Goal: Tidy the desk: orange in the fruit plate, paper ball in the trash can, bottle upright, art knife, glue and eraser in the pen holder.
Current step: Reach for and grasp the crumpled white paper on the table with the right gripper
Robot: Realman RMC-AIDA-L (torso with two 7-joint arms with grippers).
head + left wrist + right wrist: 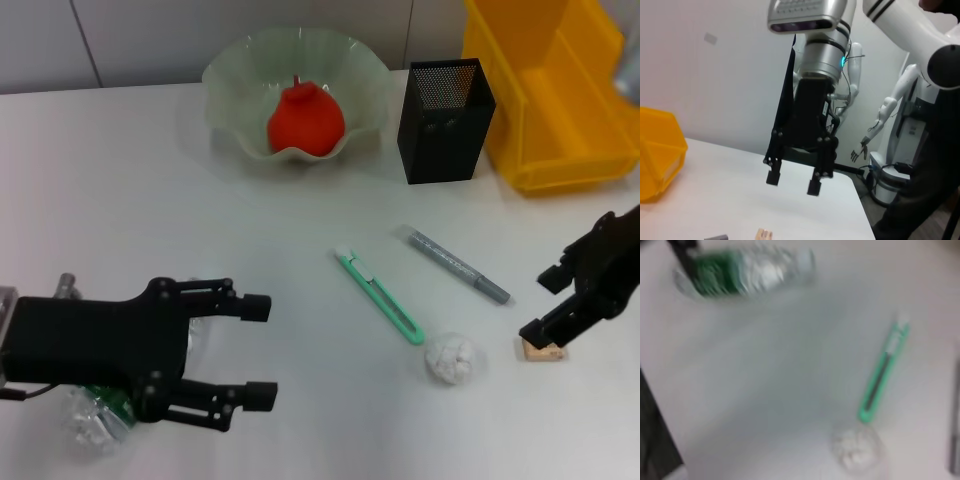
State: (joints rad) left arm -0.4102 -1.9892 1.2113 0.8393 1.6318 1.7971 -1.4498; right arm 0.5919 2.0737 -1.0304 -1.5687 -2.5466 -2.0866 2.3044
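Observation:
An orange [305,120] lies in the pale green fruit plate [225,75] at the back. The black mesh pen holder [445,120] stands beside it. On the table lie the green art knife [378,295], the grey glue stick [458,265] and the white paper ball [453,358]. The clear bottle [95,415] with a green label lies on its side at the front left, partly under my left gripper [260,352], which is open. My right gripper [541,303] is open just above the tan eraser [540,350]. The left wrist view shows that right gripper [792,182] above the eraser [763,234].
A yellow bin [550,100], serving as the trash can, sits at the back right next to the pen holder. The right wrist view shows the bottle [747,272], art knife [883,372] and paper ball [856,445]. The table's right edge runs close beyond the eraser.

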